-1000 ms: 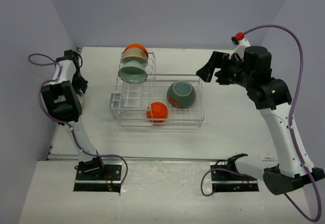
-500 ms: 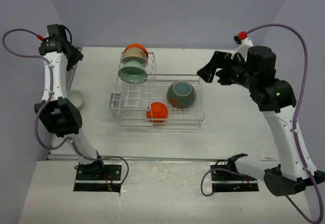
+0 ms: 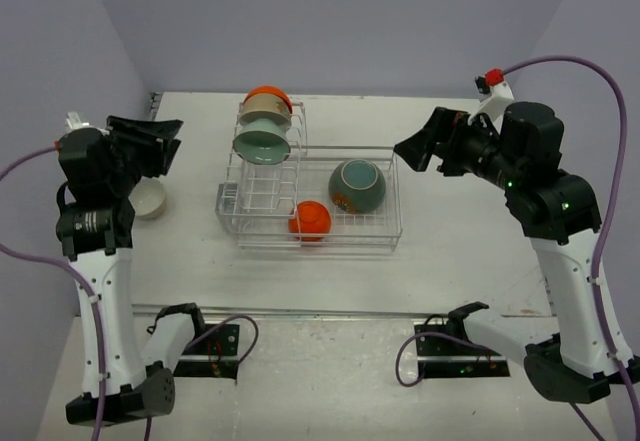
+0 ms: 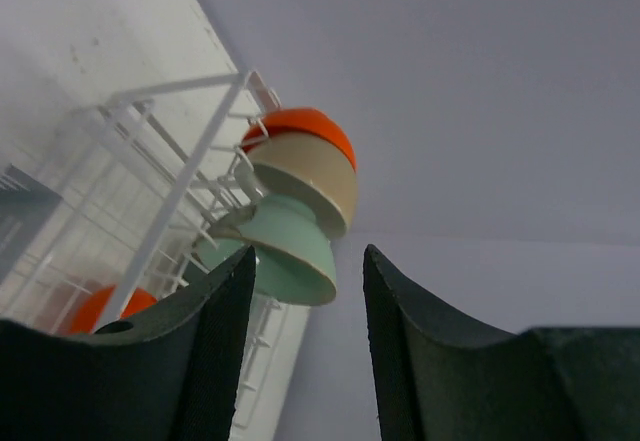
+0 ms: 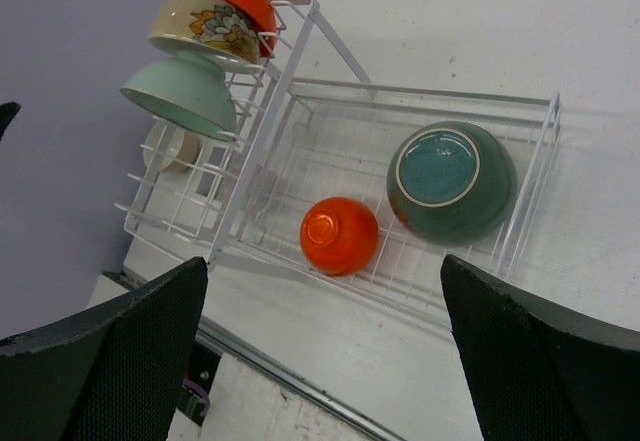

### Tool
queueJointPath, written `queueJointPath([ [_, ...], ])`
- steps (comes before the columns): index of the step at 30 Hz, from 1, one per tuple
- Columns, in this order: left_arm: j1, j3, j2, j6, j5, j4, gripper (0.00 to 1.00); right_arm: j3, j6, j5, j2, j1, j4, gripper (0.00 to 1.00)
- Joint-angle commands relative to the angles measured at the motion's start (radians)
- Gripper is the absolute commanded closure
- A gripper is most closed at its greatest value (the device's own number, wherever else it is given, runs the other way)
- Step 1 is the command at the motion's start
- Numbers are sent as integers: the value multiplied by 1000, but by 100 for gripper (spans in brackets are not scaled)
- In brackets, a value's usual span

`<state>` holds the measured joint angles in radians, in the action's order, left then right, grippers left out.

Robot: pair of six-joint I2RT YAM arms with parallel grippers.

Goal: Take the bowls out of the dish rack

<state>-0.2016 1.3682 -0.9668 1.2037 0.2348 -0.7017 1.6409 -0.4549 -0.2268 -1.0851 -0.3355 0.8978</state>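
Left gripper (image 4: pixel 308 261) has swung back from the far corner, jaws apart, seemingly empty, near a small cream glossy bowl (image 3: pixel 150 199) on the white table (image 3: pixel 450 261); right gripper (image 3: pixel 412 141) gapes wide beside the silvery-white wire dish rack (image 3: pixel 375 239) holding a dark teal round bowl (image 3: pixel 357 185).

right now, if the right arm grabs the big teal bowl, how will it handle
Probably slippery: the teal bowl is glossy and lies foot-up, so only its rounded outside shows. Likely heavier than the orange bowl beside it, being much larger.
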Motion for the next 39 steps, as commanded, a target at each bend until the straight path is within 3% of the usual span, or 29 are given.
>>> queueJointPath([
  [1, 37, -147, 65, 273, 152, 114, 51, -10, -19, -6, 25, -10, -25, 1],
  [6, 137, -242, 125, 454, 155, 140, 49, -47, -27, 3, 48, -10, -40, 1],
  [17, 497, -129, -16, 591, -101, 194, 47, -47, -31, 27, 74, -11, -45, 1],
  [21, 547, -136, -49, 608, -147, 231, 47, -46, -22, 37, 83, -11, -46, 1],
  [39, 553, -110, -142, 557, -271, 281, 46, -38, 7, 27, 77, -11, -68, 1],
])
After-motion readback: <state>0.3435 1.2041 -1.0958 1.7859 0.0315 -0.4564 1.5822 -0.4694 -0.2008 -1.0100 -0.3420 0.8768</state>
